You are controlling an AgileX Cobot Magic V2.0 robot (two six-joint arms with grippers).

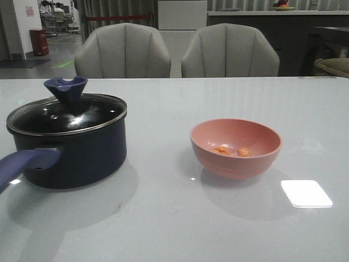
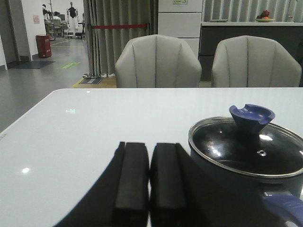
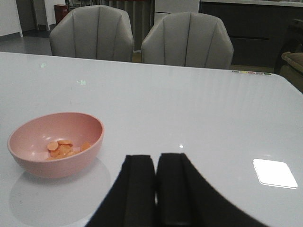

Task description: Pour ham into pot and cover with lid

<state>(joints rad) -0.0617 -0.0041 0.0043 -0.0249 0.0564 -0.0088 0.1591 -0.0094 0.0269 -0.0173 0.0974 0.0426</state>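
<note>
The dark navy pot [image 1: 76, 155] stands on the left of the white table, its purple-blue handle [image 1: 24, 164] pointing toward the near left. The tinted glass lid [image 1: 65, 114] with its blue notched knob [image 1: 66, 89] rests on it. To its right a salmon-pink bowl [image 1: 235, 147] holds the ham [image 1: 233, 151], small orange-pink chunks. Neither gripper shows in the front view. In the left wrist view my left gripper [image 2: 149, 146] is partly open and empty, just beside the pot [image 2: 227, 182] and lid [image 2: 246, 149]. In the right wrist view my right gripper [image 3: 155, 158] is partly open and empty, apart from the bowl [image 3: 57, 144] and ham [image 3: 64, 148].
Two grey chairs [image 1: 122, 52] [image 1: 229, 52] stand behind the table's far edge. A bright light reflection [image 1: 306, 192] lies on the tabletop right of the bowl. A dark counter [image 1: 272, 33] runs along the back right.
</note>
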